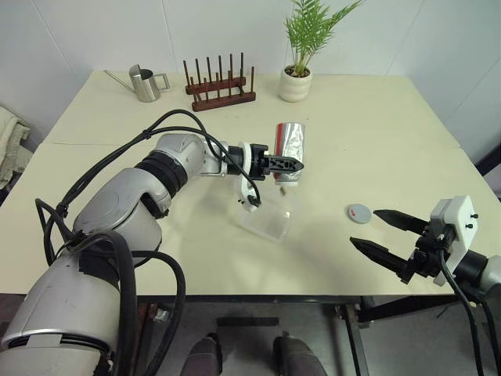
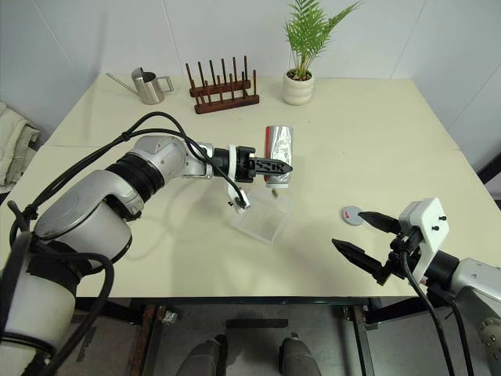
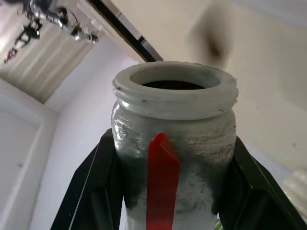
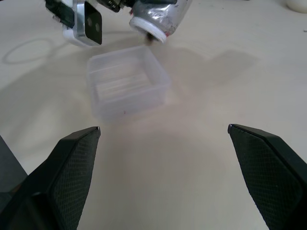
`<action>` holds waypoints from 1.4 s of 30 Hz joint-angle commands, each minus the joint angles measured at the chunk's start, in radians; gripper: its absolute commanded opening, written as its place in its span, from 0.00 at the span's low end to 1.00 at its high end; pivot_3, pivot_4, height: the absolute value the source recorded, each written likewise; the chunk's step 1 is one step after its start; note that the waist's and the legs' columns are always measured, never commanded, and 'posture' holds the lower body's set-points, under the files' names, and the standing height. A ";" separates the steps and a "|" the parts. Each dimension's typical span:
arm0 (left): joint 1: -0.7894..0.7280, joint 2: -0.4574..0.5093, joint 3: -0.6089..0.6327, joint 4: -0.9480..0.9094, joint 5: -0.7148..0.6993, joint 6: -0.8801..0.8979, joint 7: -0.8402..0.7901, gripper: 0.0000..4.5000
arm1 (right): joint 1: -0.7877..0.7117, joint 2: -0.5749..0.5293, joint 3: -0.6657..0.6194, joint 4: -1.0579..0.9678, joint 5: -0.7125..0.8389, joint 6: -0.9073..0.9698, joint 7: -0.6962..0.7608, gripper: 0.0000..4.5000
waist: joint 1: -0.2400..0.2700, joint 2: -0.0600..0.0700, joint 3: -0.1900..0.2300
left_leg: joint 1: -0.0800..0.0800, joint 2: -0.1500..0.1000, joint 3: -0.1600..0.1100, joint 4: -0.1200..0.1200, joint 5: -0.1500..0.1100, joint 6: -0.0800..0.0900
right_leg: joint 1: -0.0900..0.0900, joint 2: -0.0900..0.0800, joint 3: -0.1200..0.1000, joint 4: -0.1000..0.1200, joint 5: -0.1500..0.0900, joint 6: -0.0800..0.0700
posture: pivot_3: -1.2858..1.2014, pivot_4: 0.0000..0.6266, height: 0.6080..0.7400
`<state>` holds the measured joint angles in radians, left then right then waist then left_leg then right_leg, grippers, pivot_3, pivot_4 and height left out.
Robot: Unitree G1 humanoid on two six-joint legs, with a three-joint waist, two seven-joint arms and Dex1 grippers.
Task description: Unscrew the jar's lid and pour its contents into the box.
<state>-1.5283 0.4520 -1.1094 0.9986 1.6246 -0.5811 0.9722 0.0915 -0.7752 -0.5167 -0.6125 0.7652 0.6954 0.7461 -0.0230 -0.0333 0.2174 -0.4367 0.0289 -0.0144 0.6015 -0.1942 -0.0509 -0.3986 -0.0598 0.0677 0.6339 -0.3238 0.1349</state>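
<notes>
The left gripper (image 1: 291, 165) is clamped on the silvery cylindrical jar with a red and white label (image 1: 289, 149), held inverted, white mouth down, above the far edge of the shallow clear plastic box (image 1: 268, 220). A small dark piece (image 1: 282, 190) hangs just below the mouth. The right gripper (image 1: 385, 233), near right, stands with fingers wide apart and empty. The round grey lid with a red mark (image 1: 359, 212) lies on the cream table (image 1: 368, 133), just beside its far finger.
</notes>
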 commanded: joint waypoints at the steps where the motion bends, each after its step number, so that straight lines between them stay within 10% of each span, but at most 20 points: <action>1: -0.015 0.020 -0.024 -0.026 0.028 0.075 0.037 0.45 | -0.003 0.004 -0.013 -0.036 0.009 -0.026 -0.020 1.00 | 0.002 0.000 0.000 | 0.000 0.000 0.000 0.000 0.000 0.000 | 0.000 0.000 0.000 0.000 0.000 0.000 | 0.52 0.24 1.00; 10: -0.004 0.037 0.025 -0.007 -0.093 0.000 0.018 0.45 | -0.046 -0.014 0.017 -0.014 0.002 -0.026 -0.021 1.00 | 0.010 0.000 0.000 | -0.001 0.000 0.000 0.006 0.000 0.000 | 0.000 0.000 0.000 0.005 0.000 0.000 | 0.52 0.24 1.00; 19: 0.158 0.029 0.534 0.101 -0.939 -0.397 -0.699 0.45 | -0.072 -0.050 0.021 0.020 0.004 -0.026 0.022 1.00 | 0.024 0.001 0.000 | 0.000 0.000 0.001 0.012 0.000 0.000 | 0.001 -0.001 0.000 0.010 0.000 0.000 | 0.52 0.24 1.00; 27: 0.496 -0.131 0.979 -0.197 -1.761 0.173 -1.433 0.45 | -0.167 -0.098 0.091 0.111 0.003 -0.032 0.101 1.00 | 0.018 0.003 -0.002 | 0.008 0.001 0.001 0.013 0.001 0.002 | 0.007 0.000 0.000 0.015 0.002 -0.002 | 0.52 0.24 1.00; 42: 0.599 -0.089 1.183 -0.310 -1.894 0.608 -1.569 0.45 | -0.290 -0.104 0.193 0.261 -0.034 -0.108 0.249 1.00 | 0.017 0.003 -0.002 | 0.016 0.001 0.000 0.015 0.004 0.002 | 0.011 0.000 0.001 0.019 0.003 -0.003 | 0.52 0.24 1.00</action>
<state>-0.9272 0.3441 0.0529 0.6894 -0.2724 0.0335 -0.5839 -0.1864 -0.8613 -0.3170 -0.3491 0.7355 0.6083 0.9857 -0.0060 -0.0300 0.2155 -0.4212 0.0298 -0.0144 0.6159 -0.1900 -0.0491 -0.3875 -0.0594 0.0684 0.6531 -0.3208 0.1315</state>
